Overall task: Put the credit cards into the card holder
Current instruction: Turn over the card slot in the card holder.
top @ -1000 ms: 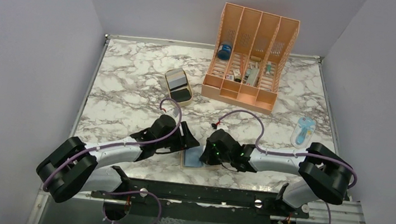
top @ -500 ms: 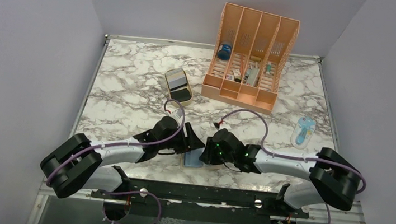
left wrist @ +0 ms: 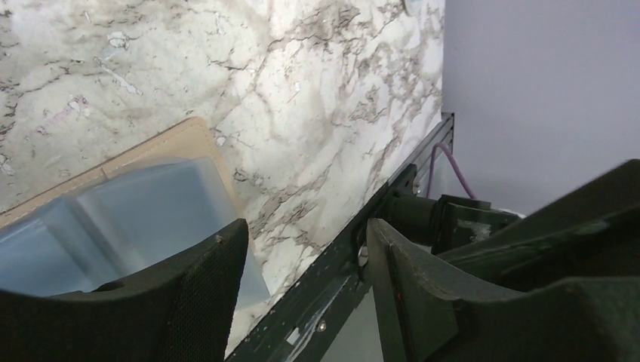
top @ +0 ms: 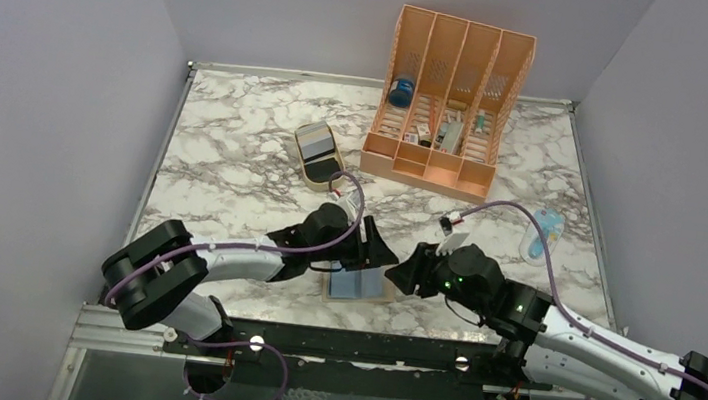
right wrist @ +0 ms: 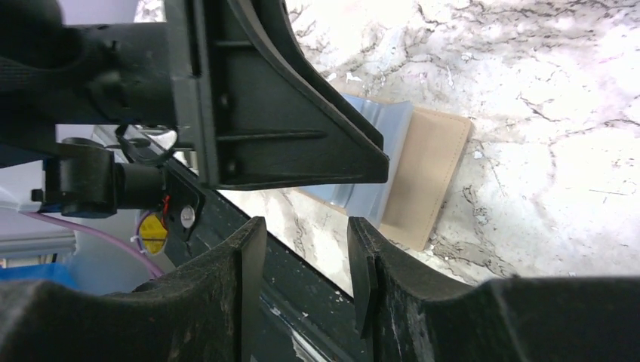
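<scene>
The card holder (top: 357,286) lies open near the table's front edge, tan outside with its light-blue pockets up. It also shows in the left wrist view (left wrist: 143,207) and the right wrist view (right wrist: 426,181). My left gripper (top: 379,255) is open and empty, low over the holder's far right part (left wrist: 306,253). My right gripper (top: 402,277) is open and empty just right of the holder (right wrist: 306,260). The credit cards (top: 317,142), one silver-grey and one black, lie in a tan oval tray (top: 303,168) at the back left.
A big orange slotted organizer (top: 447,100) with small items stands at the back middle. A light-blue object (top: 539,233) lies at the right. The black front rail (top: 343,345) runs just below the holder. The left finger (right wrist: 287,113) fills the top of the right wrist view.
My right gripper has pulled back to the right, off the card holder. My left gripper has shifted right over the holder. More of the blue inside shows.
</scene>
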You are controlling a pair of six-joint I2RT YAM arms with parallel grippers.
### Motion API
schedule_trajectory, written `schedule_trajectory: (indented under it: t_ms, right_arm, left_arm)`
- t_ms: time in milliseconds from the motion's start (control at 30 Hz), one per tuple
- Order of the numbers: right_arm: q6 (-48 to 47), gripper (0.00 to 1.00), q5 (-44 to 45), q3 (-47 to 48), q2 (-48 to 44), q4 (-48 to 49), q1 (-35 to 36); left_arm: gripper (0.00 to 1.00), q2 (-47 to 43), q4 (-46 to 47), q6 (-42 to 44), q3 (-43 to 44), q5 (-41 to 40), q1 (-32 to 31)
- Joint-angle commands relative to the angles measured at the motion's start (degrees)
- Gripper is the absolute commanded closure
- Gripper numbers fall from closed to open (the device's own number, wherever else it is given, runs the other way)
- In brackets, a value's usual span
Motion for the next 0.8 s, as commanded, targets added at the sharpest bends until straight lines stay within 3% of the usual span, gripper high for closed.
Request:
schedule_trajectory:
  t_ms: [0, 300, 567, 767]
  right_arm:
    - [-1.3, 0.55, 3.3, 0.1, -3.2, -4.0, 0.2]
    - [-3.5, 0.61, -3.7, 1.4, 6.0, 3.4, 0.2]
    - [-5.0, 0.68, -9.8, 4.9, 18.2, 12.6, 0.3]
    - [-4.7, 0.71, -6.5, 7.2, 29.1, 12.5, 0.2]
  left_arm:
    - [0.39, 1.1, -2.8, 2.7, 3.3, -2.2, -0.4]
    - [0.38, 0.2, -29.3, 18.0, 18.0, -13.7, 0.8]
    - [0.41, -2.0, -42.4, 31.5, 25.2, -17.0, 12.9]
    - [0.45, 2.0, -47.9, 46.5, 35.5, -19.5, 22.3]
